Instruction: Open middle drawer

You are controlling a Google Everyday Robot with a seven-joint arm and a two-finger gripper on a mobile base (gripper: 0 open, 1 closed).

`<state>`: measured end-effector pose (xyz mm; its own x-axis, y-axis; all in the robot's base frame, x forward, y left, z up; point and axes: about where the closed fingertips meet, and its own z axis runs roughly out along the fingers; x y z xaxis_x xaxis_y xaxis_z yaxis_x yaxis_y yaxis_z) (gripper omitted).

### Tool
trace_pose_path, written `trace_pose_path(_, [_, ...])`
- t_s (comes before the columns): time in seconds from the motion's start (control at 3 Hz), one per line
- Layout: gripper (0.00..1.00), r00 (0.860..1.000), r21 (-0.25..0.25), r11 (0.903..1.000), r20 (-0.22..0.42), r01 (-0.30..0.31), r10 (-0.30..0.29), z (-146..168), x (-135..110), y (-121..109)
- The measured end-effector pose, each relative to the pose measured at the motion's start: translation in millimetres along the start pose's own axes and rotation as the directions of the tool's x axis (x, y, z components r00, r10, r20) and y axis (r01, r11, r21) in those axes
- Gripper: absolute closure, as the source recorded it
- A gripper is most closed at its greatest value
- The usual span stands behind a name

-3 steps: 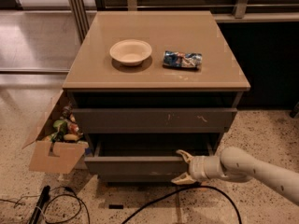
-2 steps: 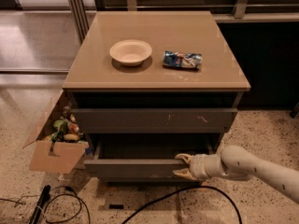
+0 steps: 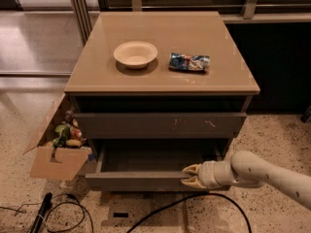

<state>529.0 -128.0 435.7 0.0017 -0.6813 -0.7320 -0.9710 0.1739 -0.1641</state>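
Item: low cabinet with a flat tan top [image 3: 204, 81], standing on a speckled terrazzo floor [image 3: 277, 130]; on the top, a round cream bowl [image 3: 135, 54], empty, and just to its right a crumpled blue foil packet [image 3: 189, 61], the two apart; beneath the top, a dark grey-brown drawer front with pale and reddish scratch marks [image 3: 146, 125], pushed in; below that, the middle drawer [image 3: 136, 181], wide, shallow, dark grey-brown, with a plain handleless front, pulled part-way out so that its flat grey inner tray shows; the gripper [image 3: 191, 175], cream two-fingered, on a pale speckled arm [image 3: 262, 171] entering from the lower right, sits at the right end of that front, its fingers closed over the panel's top edge, one above and one below; left of the cabinet, an open brown cardboard box [image 3: 53, 164] of mixed small objects; black cables [image 3: 73, 212] lie on the floor in front.
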Motion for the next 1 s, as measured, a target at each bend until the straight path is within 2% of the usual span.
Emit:
trace_pose_path(0.33, [0.92,1.000,0.000,1.0000,0.000,0.000,0.000,-1.1,-0.9,-0.3])
trace_pose_path(1.0, [0.45,1.000,0.000,1.0000,0.000,0.000,0.000,-1.0,-1.0,-0.2])
